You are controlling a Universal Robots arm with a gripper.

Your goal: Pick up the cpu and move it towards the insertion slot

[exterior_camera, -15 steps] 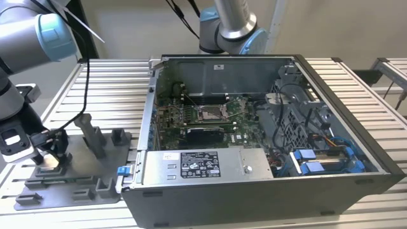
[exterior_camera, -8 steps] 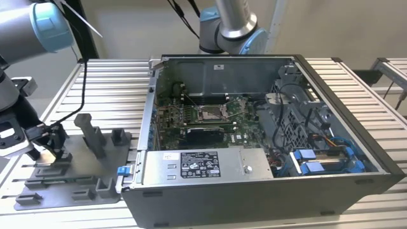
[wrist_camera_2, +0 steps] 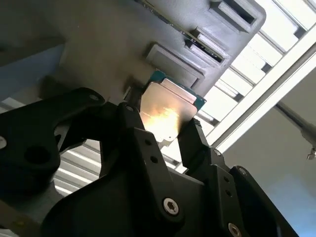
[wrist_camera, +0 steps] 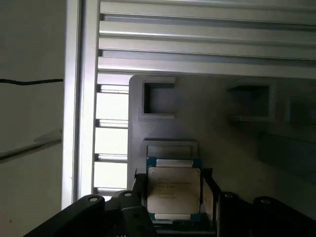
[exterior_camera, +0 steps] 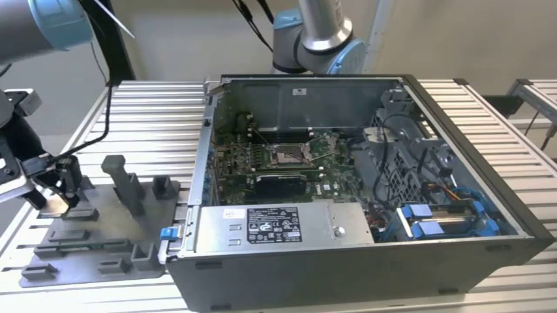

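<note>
The cpu (wrist_camera: 174,193) is a flat square chip with a silvery top and a green rim. It sits between my gripper's (wrist_camera: 174,197) black fingers, which press on two opposite edges, just over the grey fixture plate (wrist_camera: 207,128). In the second wrist view the cpu (wrist_camera_2: 165,111) catches a bright glare between the fingers (wrist_camera_2: 129,129). In the exterior view the gripper (exterior_camera: 51,199) is at the far left with the tan cpu (exterior_camera: 54,206) in it. The insertion slot (exterior_camera: 287,154) lies well to the right, inside the open computer case.
The fixture plate (exterior_camera: 96,244) has upright posts (exterior_camera: 122,182) right beside my gripper. The case wall (exterior_camera: 202,163) stands between the fixture and the socket. A silver box with a label (exterior_camera: 278,225) and a black block (exterior_camera: 280,188) sit near the socket. Cables hang at the left.
</note>
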